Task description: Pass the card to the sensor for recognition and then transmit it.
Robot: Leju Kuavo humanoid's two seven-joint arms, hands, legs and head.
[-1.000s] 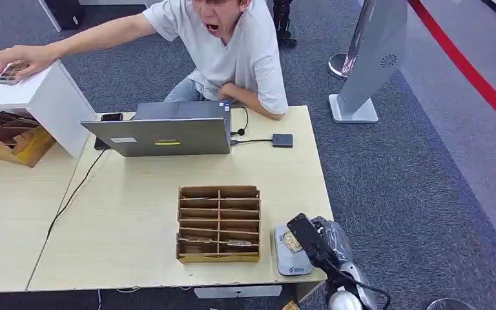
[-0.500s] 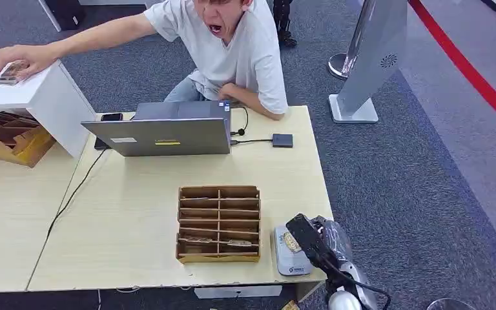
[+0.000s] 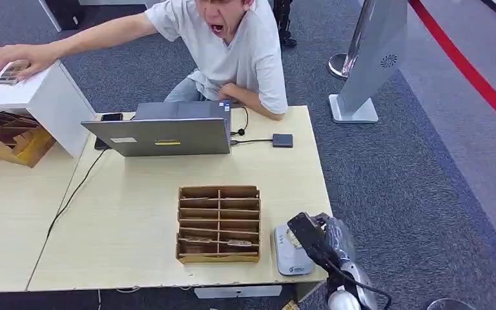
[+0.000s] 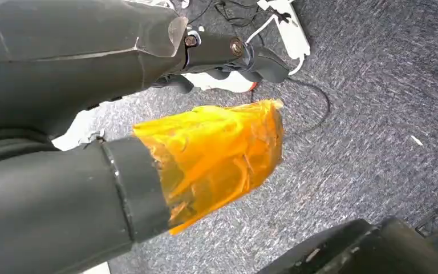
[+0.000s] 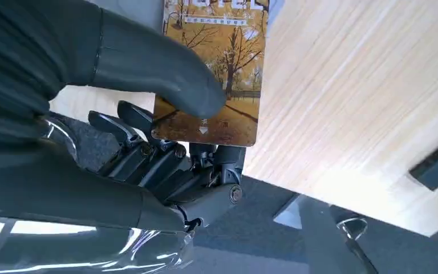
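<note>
— Right wrist view first: what has the right hand [image 5: 165, 142] got?

— One glossy card [image 5: 214, 74], flat and rectangular, printed with autumn trees. The thick grey thumb presses its face, the dark fingers [image 5: 142, 142] curl beneath it; the hand is closed on the card.

— And where is that, from the head view?

— At the table's near right corner, right hand [image 3: 313, 236] just over the one grey, rounded sensor pad [image 3: 287, 258]. The card itself is hard to make out there.

— The left hand?

— Left wrist view shows the left hand [image 4: 228, 54] over speckled grey carpet, one finger wrapped in crinkled orange tape. It's open.

— Anything else on the pale wood-grain table [image 3: 135, 187]?

— One brown cardboard divider box [image 3: 219, 223], one grey laptop [image 3: 161, 132], and a person [image 3: 232, 51] in a white shirt behind it.
</note>
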